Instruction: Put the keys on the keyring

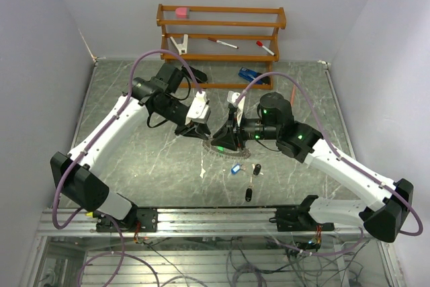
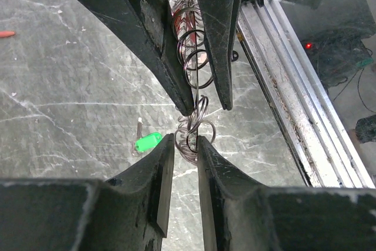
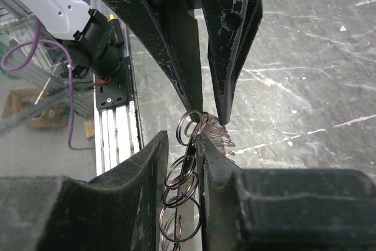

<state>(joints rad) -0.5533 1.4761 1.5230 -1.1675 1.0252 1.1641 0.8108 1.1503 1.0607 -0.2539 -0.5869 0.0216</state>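
right tool (image 3: 183,140) pinches the keyring (image 3: 187,168) — left tool (image 2: 186,139) narrowly straddles it, whether gripping i cannot tell.

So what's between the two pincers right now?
Wire loops of the keyring bridge the gap from the right pincer to the left pincer; the left wrist view shows it best.
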